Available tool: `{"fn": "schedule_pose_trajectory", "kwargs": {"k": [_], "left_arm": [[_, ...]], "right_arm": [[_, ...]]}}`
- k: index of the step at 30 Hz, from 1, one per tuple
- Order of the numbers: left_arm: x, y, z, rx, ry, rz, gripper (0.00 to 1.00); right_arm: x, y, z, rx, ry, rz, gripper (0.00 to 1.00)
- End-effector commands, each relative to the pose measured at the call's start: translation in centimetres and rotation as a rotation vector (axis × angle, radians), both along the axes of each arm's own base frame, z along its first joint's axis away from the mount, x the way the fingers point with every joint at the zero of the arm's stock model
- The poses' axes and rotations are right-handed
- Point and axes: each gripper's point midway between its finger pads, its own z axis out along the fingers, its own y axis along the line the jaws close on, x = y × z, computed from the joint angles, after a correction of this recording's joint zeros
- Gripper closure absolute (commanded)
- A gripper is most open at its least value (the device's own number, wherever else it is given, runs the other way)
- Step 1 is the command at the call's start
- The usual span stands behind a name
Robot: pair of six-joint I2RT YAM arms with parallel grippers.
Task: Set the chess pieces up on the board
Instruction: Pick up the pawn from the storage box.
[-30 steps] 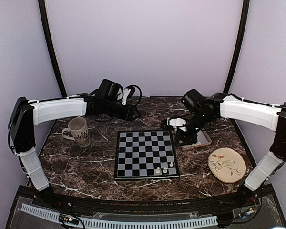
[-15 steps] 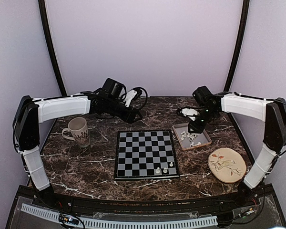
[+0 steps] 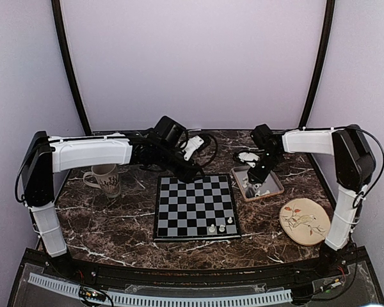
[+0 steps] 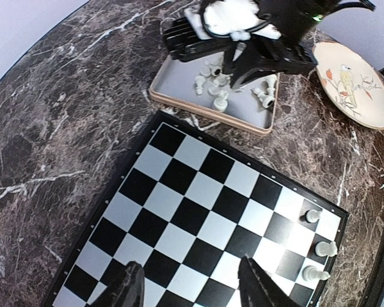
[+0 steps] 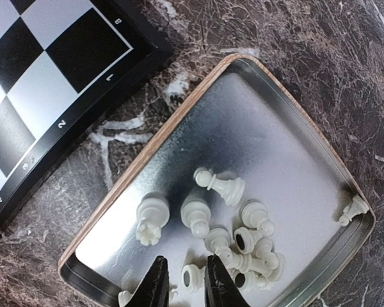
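- The left gripper point(image 4: 189, 262) hangs over the board point(image 4: 179, 176), its two fingers spread wide with nothing between them.
- The right gripper point(image 5: 186, 258) is low over the tray point(image 5: 269, 134), its fingers a little apart. One small piece point(image 5: 192, 277) lies in the gap, and it does not look pinched.
- Most of the chess pieces point(image 5: 243, 243) lie in a loose heap in the tray, some upright and some tipped over. One point(image 5: 353, 210) sits alone in a corner.
- Three pieces point(image 4: 324, 248) stand upright on the board near one corner, on neighbouring squares.
- The tray sits just beside the board's right far corner, on the marble table point(image 3: 115, 224).
- A mug point(image 3: 105, 176) stands left of the board, and a plate point(image 3: 304, 220) with a bird drawing lies to its right.
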Motion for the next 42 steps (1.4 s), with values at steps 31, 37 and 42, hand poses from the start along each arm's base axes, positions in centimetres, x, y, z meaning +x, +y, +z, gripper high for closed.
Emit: {"fn": "schedule_pose_trajectory", "kwargs": {"k": [31,37,42], "left_arm": [[-0.5,0.7,-1.8,0.086,0.004,-0.003,0.48],[-0.7,0.5,-1.0,0.051,0.007,0.006,0.48],[0.8,1.8,-0.1,0.037,-0.009,0.092,0.48]], "right_arm": [[1.2,0.8,2.0,0.065,0.001,-0.019,0.96],[0.4,1.1,4.6,0.106,-0.006,-0.006,0.96],[-1.0,2.4,7.2,0.185,-0.007,0.049,0.95]]}}
